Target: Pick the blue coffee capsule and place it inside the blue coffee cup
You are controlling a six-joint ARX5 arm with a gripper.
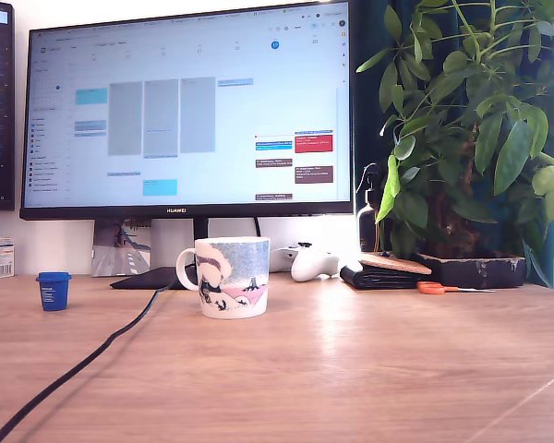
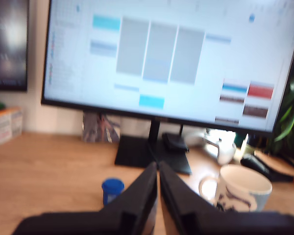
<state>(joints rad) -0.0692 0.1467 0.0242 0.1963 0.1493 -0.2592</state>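
1. Jaws look pressed together w/ nothing between; our gripper (image 2: 158, 169) hangs above the desk (image 1: 351, 369).
2. We see the blue coffee capsule (image 1: 54, 290) upright at the exterior view's left, well apart from the blue coffee cup (image 1: 232, 276) near the monitor (image 1: 189, 106).

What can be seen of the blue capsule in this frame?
The capsule is a small dark-blue pod, plastic by its look, with a wider flat rim on top, a tapered body and a pale label on its side. It stands upright on the wooden desk, at the exterior view's left of the mug and well apart from it. Nothing touches it but the desk. In the wrist view it shows blurred, beyond the shut gripper.
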